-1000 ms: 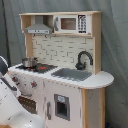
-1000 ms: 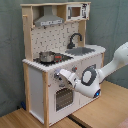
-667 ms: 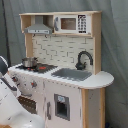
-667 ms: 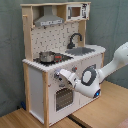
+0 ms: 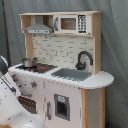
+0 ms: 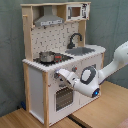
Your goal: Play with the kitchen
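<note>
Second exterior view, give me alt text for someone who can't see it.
A white robot arm reaches from the second exterior view's right to the front of a toy kitchen, its gripper by the knobs above the oven door. A small pot sits on the stovetop.

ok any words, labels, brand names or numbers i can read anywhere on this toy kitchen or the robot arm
None can be read in either exterior view.
Toy microwave keypad: rows of small marks, too blurred to read.
Front panel below the sink: dark rectangle, no legible text.
Robot arm: blue spot near the joint, no readable label.
Knobs by the claw: no legible markings.
</note>
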Robot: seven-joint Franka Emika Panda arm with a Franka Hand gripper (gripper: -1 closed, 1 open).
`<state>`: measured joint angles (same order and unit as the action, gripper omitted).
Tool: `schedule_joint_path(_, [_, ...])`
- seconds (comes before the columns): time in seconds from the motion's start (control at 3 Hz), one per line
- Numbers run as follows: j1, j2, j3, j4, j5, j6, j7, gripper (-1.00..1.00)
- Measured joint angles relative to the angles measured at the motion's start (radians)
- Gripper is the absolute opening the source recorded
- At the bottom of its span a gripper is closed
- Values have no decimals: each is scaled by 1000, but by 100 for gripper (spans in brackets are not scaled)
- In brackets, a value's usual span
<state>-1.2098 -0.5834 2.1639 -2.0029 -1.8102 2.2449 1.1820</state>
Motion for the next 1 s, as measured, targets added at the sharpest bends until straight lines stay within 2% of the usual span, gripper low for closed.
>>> schedule_joint_path(0.67, [-9, -1, 0, 25, 43, 21, -168, 100])
schedule_joint_path(1.0, [-9, 0, 0, 28, 44, 21, -172, -100])
